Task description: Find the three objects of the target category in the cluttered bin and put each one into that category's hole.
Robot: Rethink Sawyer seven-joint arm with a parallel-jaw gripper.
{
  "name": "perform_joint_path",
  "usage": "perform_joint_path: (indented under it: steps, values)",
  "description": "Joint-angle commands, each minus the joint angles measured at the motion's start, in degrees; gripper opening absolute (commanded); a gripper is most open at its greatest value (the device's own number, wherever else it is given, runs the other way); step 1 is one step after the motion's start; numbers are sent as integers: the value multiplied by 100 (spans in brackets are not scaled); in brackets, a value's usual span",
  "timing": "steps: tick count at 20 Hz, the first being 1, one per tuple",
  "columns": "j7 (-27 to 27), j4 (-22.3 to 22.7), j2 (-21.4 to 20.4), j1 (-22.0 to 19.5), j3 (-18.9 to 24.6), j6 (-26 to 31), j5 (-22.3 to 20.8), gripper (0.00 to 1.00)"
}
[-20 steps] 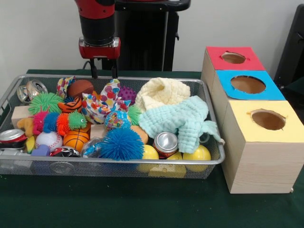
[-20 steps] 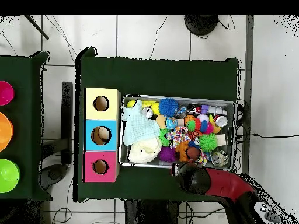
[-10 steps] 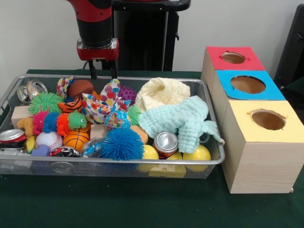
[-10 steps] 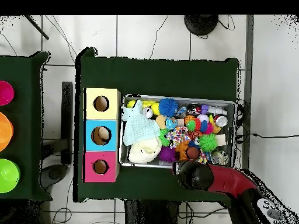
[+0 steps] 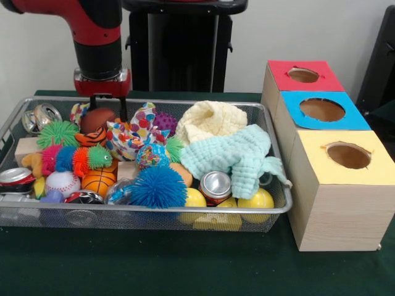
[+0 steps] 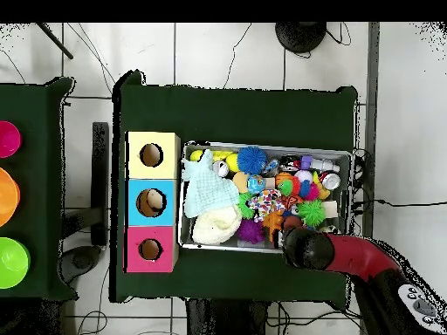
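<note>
A wire mesh bin (image 5: 154, 210) is packed with toys, cans and cloths. My gripper (image 5: 107, 108) hangs open over its back left part, one finger on each side of a brown ball (image 5: 97, 119) and down at its level. Close by lie a tiger-striped toy (image 5: 91, 137), a green spiky ball (image 5: 58, 131), a small basketball (image 5: 97, 180) and a baseball (image 5: 62, 182). Right of the bin stand three boxes with holes: red (image 5: 321, 76), blue (image 5: 353, 118) and yellow (image 5: 376, 161). In the overhead view the arm's wrist (image 6: 307, 248) covers the gripper at the bin's (image 6: 266, 145) lower edge.
A cream cloth (image 5: 213, 120) and a mint cloth (image 5: 237, 154) fill the bin's right half. A blue spiky ball (image 5: 157, 186), a can (image 5: 215, 185) and yellow balls (image 5: 259, 200) sit at its front. Coloured bowls (image 6: 10, 262) rest on a second table.
The arm has swung left in the front view along the bin's back edge and dropped a little, from over the patterned cloth toy to over the brown ball. The fingers keep their spread.
</note>
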Motion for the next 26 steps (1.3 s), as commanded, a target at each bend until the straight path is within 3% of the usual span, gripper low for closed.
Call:
perform_joint_path:
  steps: [1, 4, 14, 26]
  values:
    - [-482, -772, 0, -26, 551, 10, -312, 100]
    - [-375, -662, -145, 41, 509, 32, -305, 100]
    - [-149, -629, -72, 174, 432, -181, -345, 100]
    - [-344, -867, -437, 505, 494, 697, -35, 100]
